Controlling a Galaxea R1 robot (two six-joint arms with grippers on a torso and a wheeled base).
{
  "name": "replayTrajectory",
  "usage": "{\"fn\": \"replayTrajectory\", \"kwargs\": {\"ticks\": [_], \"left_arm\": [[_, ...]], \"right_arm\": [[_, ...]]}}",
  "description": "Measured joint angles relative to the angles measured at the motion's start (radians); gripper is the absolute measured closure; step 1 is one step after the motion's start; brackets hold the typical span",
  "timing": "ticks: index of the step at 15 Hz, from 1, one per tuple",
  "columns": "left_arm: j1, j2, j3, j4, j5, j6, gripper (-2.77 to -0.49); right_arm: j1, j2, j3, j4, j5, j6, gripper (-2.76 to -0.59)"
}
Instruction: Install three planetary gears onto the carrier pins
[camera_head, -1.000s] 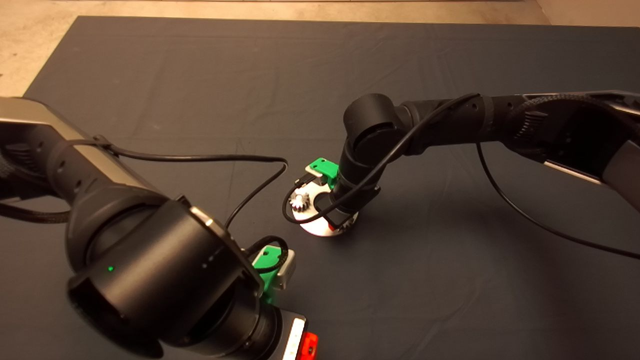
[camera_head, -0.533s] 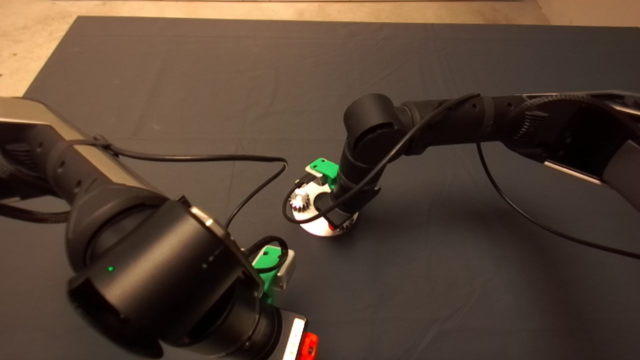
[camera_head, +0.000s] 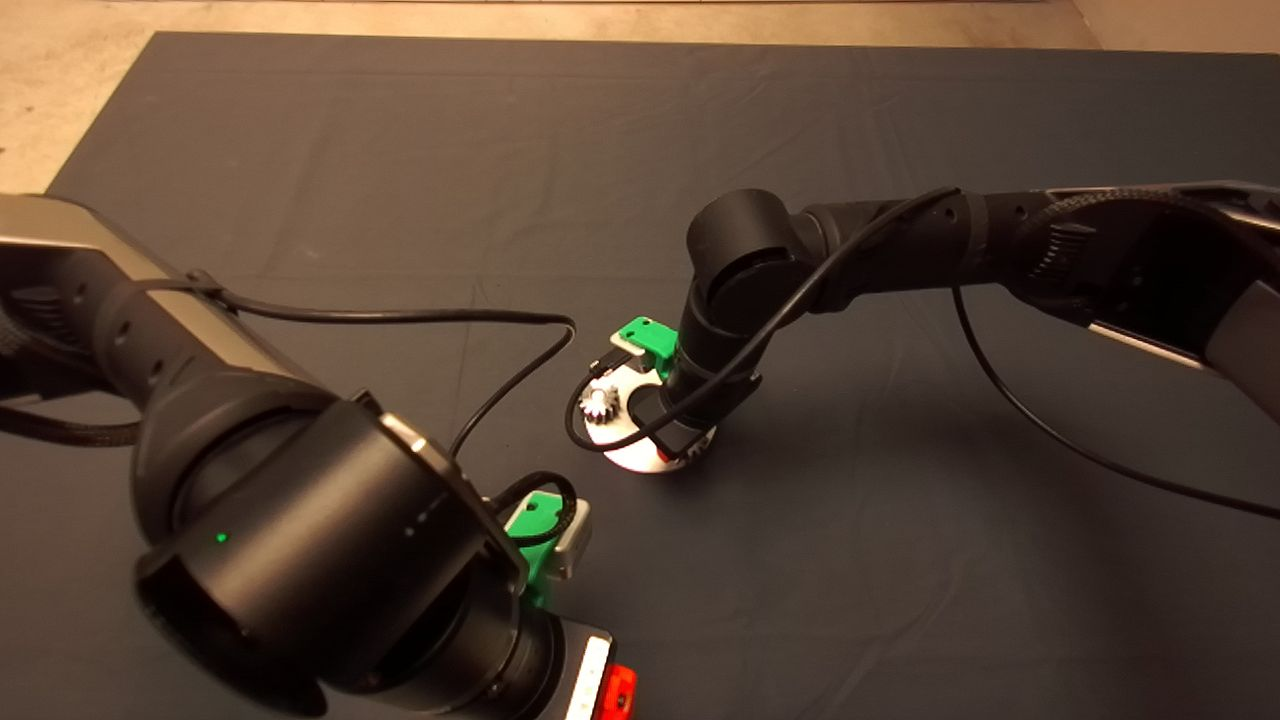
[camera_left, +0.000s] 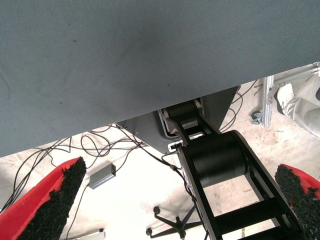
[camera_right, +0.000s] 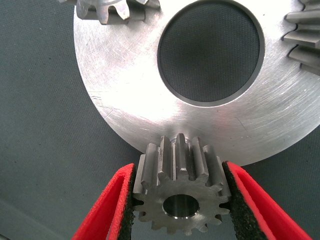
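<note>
The right black arm reaches in from the side, bends at its elbow and points its wrist straight down over the flat round silver metal plate on the dark mat that covers the worktop. Its right end effector pinches a small dark-steel toothed gear with a shiny face and central bore between its two red fingers, the black pads pressed on the teeth at either side. This gear is at the plate's rim, bore facing the wrist camera; whether it sits on a pin cannot be told. Two more gears sit on the plate: one beside the large central hole on the side toward the left arm, another partly in view at the far rim.

The left end effector is parked at the mat's near edge, fingers spread wide apart and holding nothing, with cables and the robot's base on the floor in its view.
</note>
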Motion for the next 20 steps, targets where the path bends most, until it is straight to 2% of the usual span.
{"fn": "replayTrajectory", "kwargs": {"ticks": [2,3,5,7,10,12,13,14,15,17,20], "left_arm": [[0.000,0.000,0.000,0.000,0.000,0.000,-2.75],[0.000,0.000,0.000,0.000,0.000,0.000,-2.75],[0.000,0.000,0.000,0.000,0.000,0.000,-2.75],[0.000,0.000,0.000,0.000,0.000,0.000,-2.75],[0.000,0.000,0.000,0.000,0.000,0.000,-2.75],[0.000,0.000,0.000,0.000,0.000,0.000,-2.75],[0.001,0.000,0.000,0.000,0.000,0.000,-2.75],[0.003,0.000,0.000,0.000,0.000,0.000,-2.75],[0.003,0.000,0.000,0.000,0.000,0.000,-2.75],[0.003,0.000,0.000,0.000,0.000,0.000,-2.75],[0.005,0.000,-0.001,0.000,0.000,0.001,-2.75]], "right_arm": [[0.000,-0.003,0.007,0.000,0.000,0.000,-1.22],[0.000,-0.003,0.015,0.001,-0.009,0.000,-1.28],[0.000,-0.003,0.024,0.001,-0.015,0.001,-1.30],[0.000,-0.003,0.029,0.001,-0.011,0.001,-1.45],[0.001,-0.013,0.040,0.001,-0.008,0.001,-1.45],[0.002,-0.047,0.071,0.001,-0.006,0.010,-1.45],[0.006,-0.083,0.112,0.002,-0.004,0.026,-1.57],[0.011,-0.126,0.153,0.002,-0.002,0.043,-1.60],[0.014,-0.182,0.203,0.002,-0.005,0.068,-1.60],[0.014,-0.310,0.321,0.005,-0.005,0.131,-1.74],[0.030,-0.482,0.494,0.027,-0.016,0.232,-1.82]]}}
